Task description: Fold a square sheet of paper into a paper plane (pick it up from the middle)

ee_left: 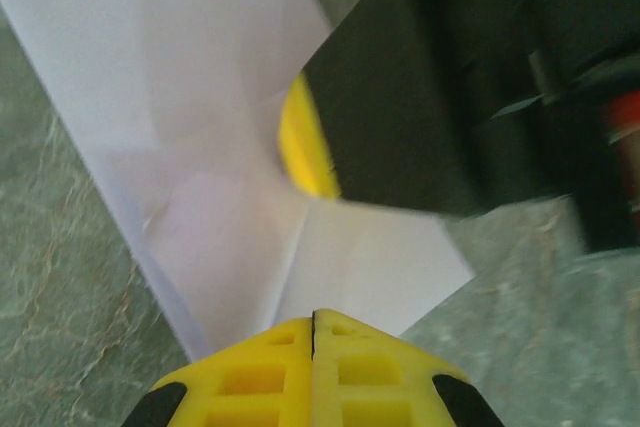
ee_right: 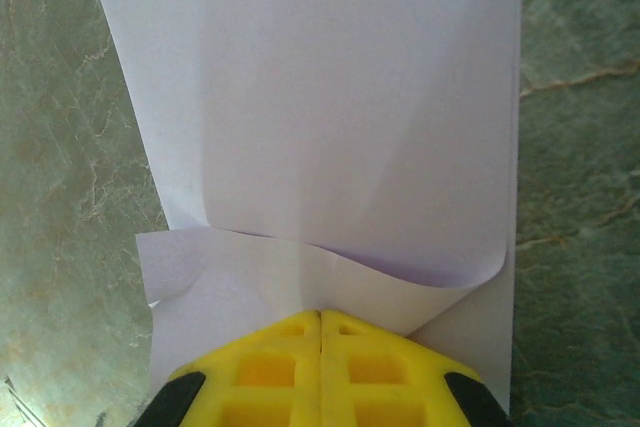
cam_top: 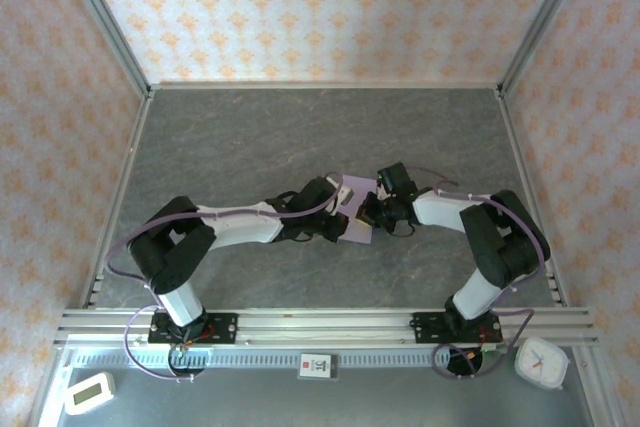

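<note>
At mid-surface (cam_top: 250, 137), grey and marbled, we saw the square sheet of paper (ee_right: 320, 97): thin matte lavender, partly folded, one flap curling softly, with faint creases. The left end effector (ee_left: 313, 319) and right end effector (ee_right: 320, 317) had their yellow fingers pressed together, tips at the paper's edges; we couldn't tell if they pinched it. The right one's black body hid part of the sheet. A white clock (cam_top: 541, 362) sat at the near right.

Robot lab test cell
An aluminium rail (cam_top: 320, 320) along the near edge carries two arm bases (cam_top: 192, 327); patterned wall panels (cam_top: 320, 7) box in a grey marbled tabletop (cam_top: 300, 127); a white clock (cam_top: 541, 364) sits near right.
</note>
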`<action>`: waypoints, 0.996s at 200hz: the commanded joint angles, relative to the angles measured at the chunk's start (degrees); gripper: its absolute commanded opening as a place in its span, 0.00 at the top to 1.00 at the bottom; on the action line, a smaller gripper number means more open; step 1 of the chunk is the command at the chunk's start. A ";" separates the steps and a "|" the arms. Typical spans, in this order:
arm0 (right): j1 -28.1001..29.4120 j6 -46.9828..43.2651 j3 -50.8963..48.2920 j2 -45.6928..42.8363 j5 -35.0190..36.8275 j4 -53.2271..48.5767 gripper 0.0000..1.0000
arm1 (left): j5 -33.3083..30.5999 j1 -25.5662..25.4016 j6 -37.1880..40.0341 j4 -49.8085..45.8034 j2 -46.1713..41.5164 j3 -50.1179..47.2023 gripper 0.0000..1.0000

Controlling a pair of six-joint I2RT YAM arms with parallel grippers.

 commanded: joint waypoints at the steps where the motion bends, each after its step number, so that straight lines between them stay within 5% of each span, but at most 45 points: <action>1: 0.04 -0.34 -1.42 1.02 2.52 -1.66 1.00 | 1.84 0.53 -0.99 -1.19 -0.37 3.28 1.00; 76: -0.04 -0.29 -2.78 1.01 2.88 -1.11 1.00 | 1.59 0.60 3.24 -2.66 6.01 6.51 1.00; 199: 0.00 -0.36 -2.86 0.98 3.06 -1.35 1.00 | -1.29 1.34 4.04 -0.60 6.60 -1.61 1.00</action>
